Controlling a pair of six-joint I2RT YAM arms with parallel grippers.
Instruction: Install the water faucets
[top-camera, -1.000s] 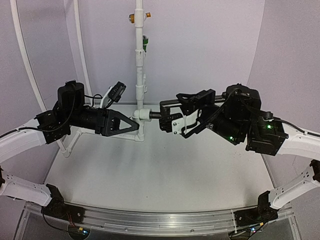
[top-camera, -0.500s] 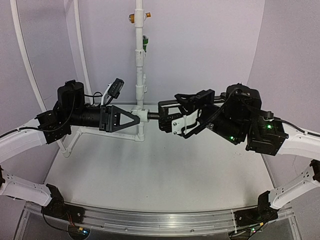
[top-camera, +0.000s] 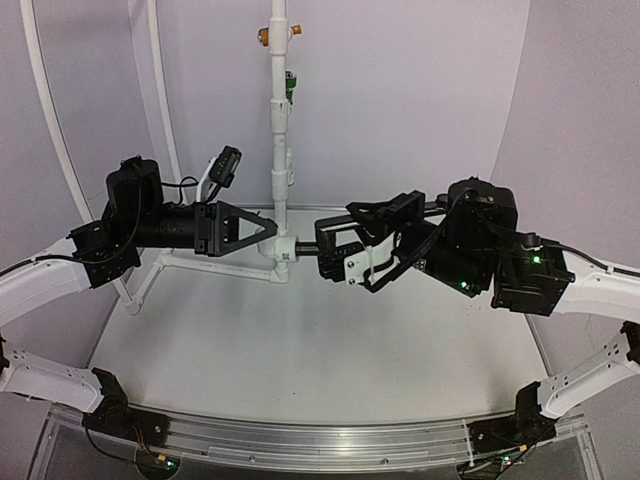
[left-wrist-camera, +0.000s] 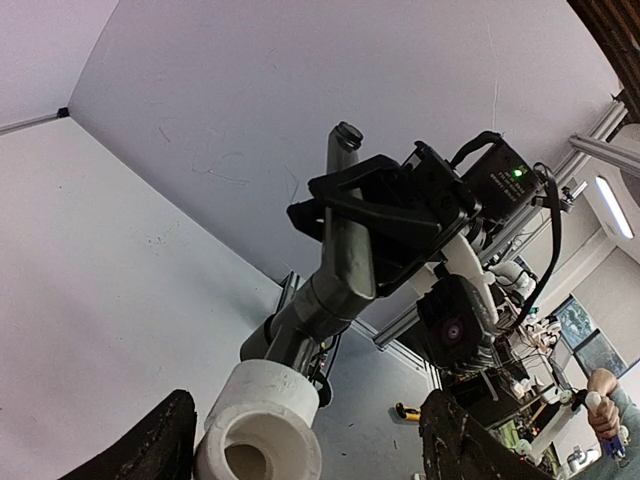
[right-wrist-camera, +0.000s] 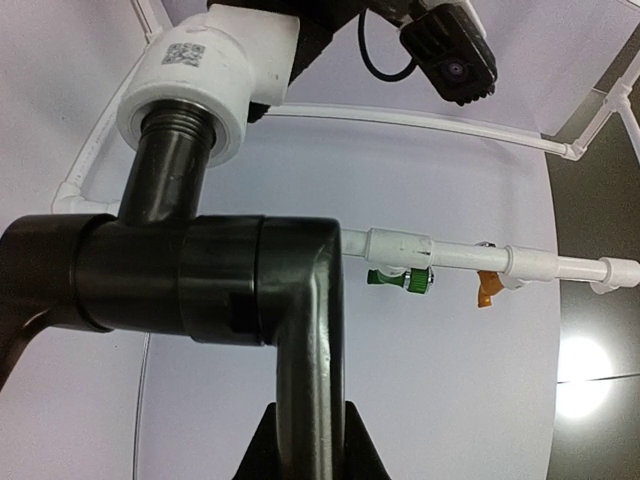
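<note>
The black faucet (right-wrist-camera: 200, 275) is an L-shaped metal tap. Its threaded end sits in the mouth of the white pipe fitting (right-wrist-camera: 195, 85). My right gripper (right-wrist-camera: 305, 440) is shut on the faucet's long stem. In the top view the right gripper (top-camera: 332, 247) holds the faucet (top-camera: 305, 247) level against the fitting (top-camera: 283, 247) at the foot of the tall white pipe (top-camera: 277, 120). My left gripper (top-camera: 268, 228) is open just left of the pipe, slightly above the fitting. In the left wrist view the fitting (left-wrist-camera: 262, 430) lies between the left gripper's (left-wrist-camera: 305, 425) spread fingers (left-wrist-camera: 150, 450).
A green valve (right-wrist-camera: 400, 278) and an orange valve (right-wrist-camera: 487, 288) sit on the white pipe. They are high up in the top view, green valve (top-camera: 289, 88), orange valve (top-camera: 264, 36). A white base bar (top-camera: 205, 262) runs left from the pipe's foot. Curved white tubes (top-camera: 55, 130) stand at the left.
My left gripper has risen slightly. My right gripper, the faucet and the fitting have shifted slightly down.
</note>
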